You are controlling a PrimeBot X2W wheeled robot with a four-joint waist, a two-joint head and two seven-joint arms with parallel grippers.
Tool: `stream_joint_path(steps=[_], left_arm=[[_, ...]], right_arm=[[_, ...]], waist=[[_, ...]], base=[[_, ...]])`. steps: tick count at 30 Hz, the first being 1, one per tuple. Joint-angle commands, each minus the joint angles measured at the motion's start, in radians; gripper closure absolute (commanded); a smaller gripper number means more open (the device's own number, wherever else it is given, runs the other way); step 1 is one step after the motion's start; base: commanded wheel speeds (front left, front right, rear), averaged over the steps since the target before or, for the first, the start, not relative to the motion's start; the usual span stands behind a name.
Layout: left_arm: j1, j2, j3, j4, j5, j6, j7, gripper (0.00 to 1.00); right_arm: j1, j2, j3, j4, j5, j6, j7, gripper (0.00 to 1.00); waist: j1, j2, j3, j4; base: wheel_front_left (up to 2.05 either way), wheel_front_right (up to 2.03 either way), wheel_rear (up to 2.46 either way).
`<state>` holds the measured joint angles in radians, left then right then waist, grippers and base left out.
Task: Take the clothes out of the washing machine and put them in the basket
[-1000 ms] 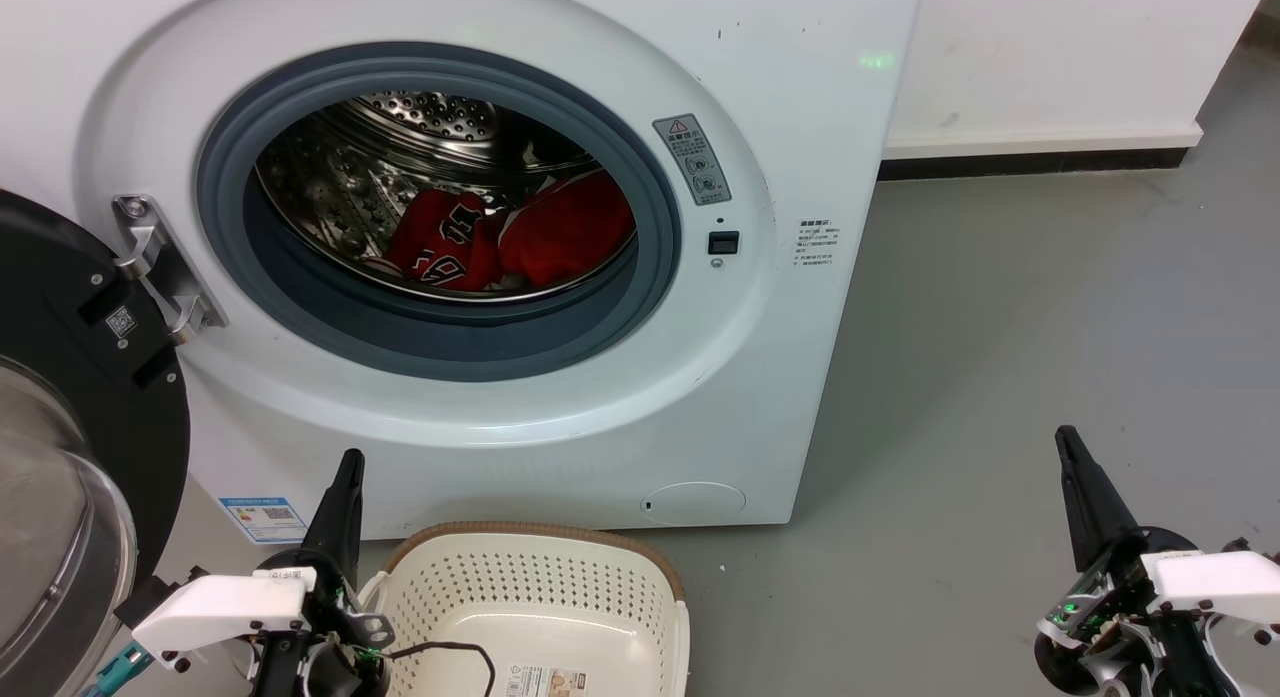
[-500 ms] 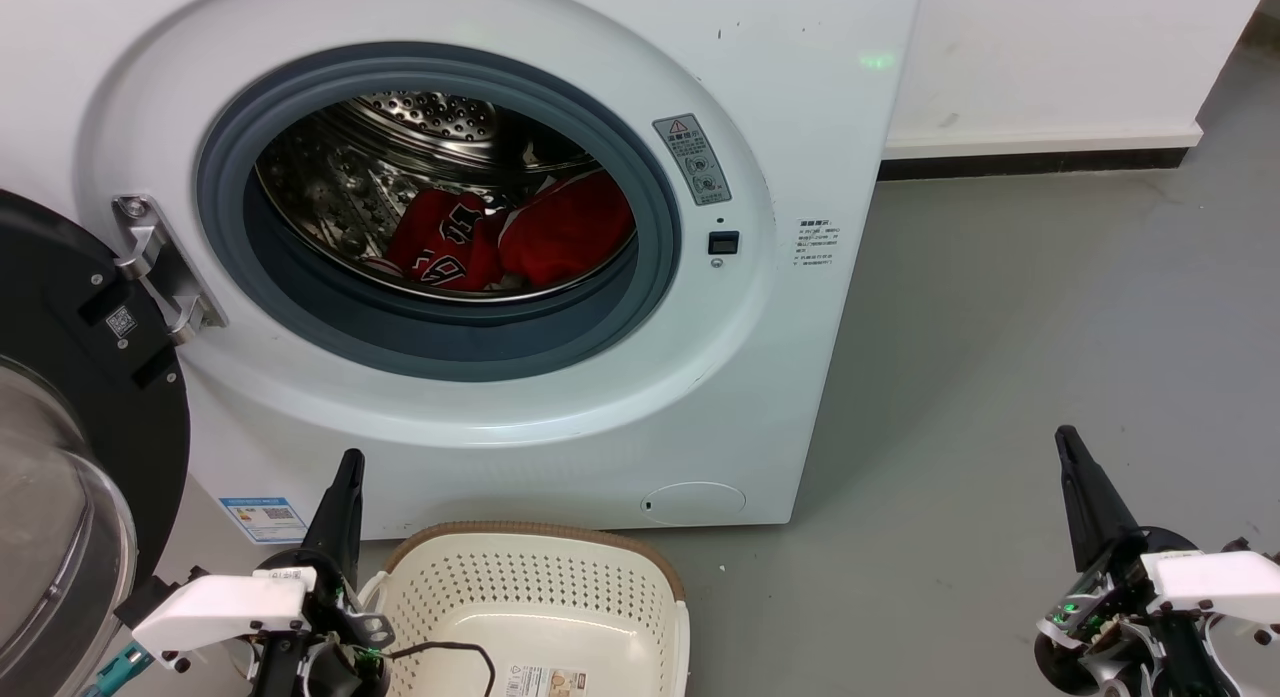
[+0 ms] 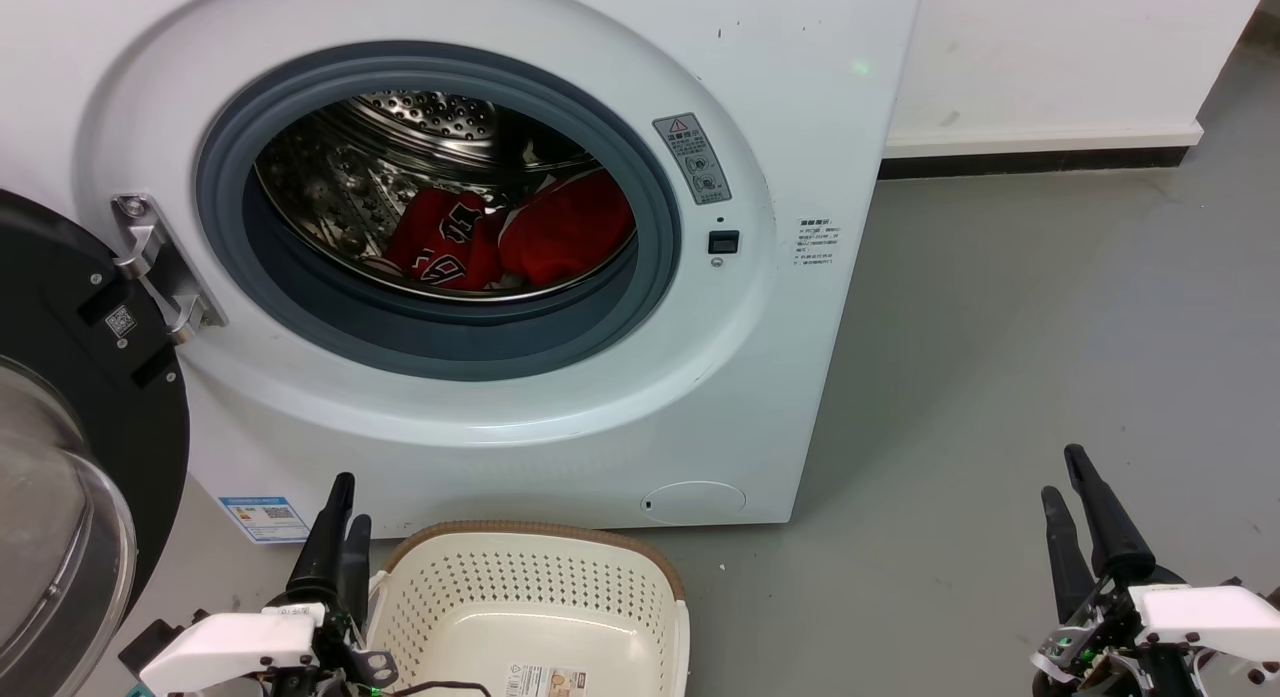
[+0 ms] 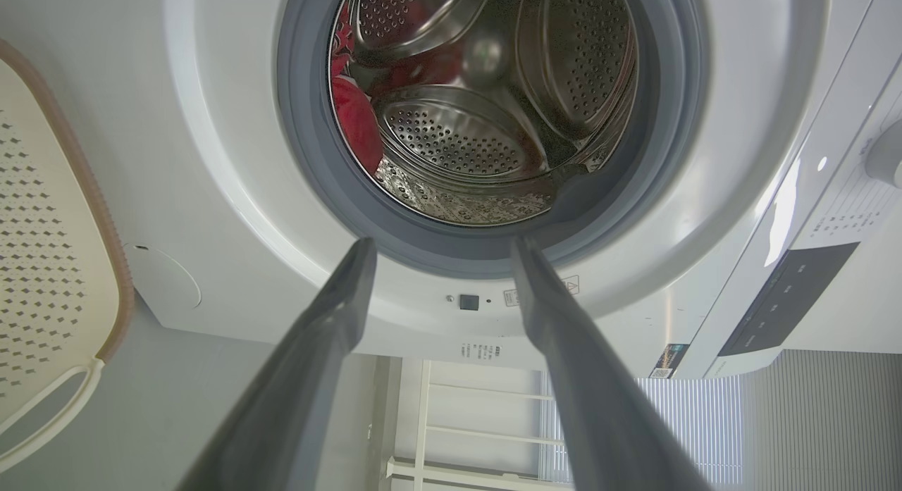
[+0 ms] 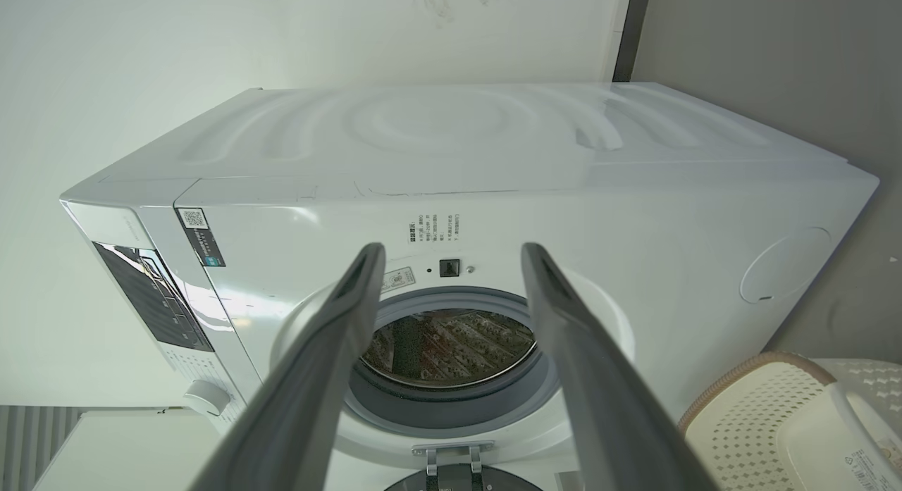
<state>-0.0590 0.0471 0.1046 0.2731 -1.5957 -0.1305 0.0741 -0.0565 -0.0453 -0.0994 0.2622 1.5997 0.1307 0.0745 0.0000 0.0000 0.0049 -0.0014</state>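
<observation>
clothes (image 3: 520, 239): far, deep inside washing machine (image 3: 800, 127) | basket (image 3: 520, 587): near | left gripper (image 3: 351, 499), right gripper (image 3: 1060, 473): jaws apart, holding nothing | risk: a finger may catch the grey seal (image 3: 450, 347); a loose garment may fall beside basket

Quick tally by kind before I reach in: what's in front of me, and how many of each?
Red garments: 2, both in the drum
Washing machine: 1
Basket: 1
Grippers: 2, left gripper and right gripper
Total: 6
</observation>
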Motion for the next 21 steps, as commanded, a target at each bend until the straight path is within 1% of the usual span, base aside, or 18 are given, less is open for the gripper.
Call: stream_joint_path(steps=[1, 8, 15, 21], left_arm=[[-0.005, 0.002, -0.001, -0.025, 0.010, 0.000, -0.011, 0.00], [0.003, 0.002, 0.034, -0.022, 0.085, 0.000, -0.044, 0.00], [0.002, 0.002, 0.079, -0.029, 0.188, 0.000, -0.074, 0.00], [0.000, 0.002, 0.125, -0.047, 0.280, 0.000, -0.098, 0.00]], right_arm=[[-0.006, -0.002, 0.002, -0.024, -0.009, 0.000, -0.011, 0.00], [-0.002, -0.002, -0.016, -0.027, -0.068, 0.000, -0.044, 0.00], [-0.007, -0.003, -0.049, -0.015, -0.214, 0.000, -0.074, 0.00], [-0.015, -0.003, -0.072, -0.057, -0.383, 0.000, -0.098, 0.00]], waist=[[0.0000, 0.0000, 0.000, 0.000], [0.0000, 0.0000, 0.000, -0.002], [0.0000, 0.0000, 0.000, -0.003], [0.0000, 0.0000, 0.003, -0.004]], base=[[0.00, 0.00, 0.00], [0.00, 0.00, 0.00], [0.00, 0.00, 0.00], [0.00, 0.00, 0.00]])
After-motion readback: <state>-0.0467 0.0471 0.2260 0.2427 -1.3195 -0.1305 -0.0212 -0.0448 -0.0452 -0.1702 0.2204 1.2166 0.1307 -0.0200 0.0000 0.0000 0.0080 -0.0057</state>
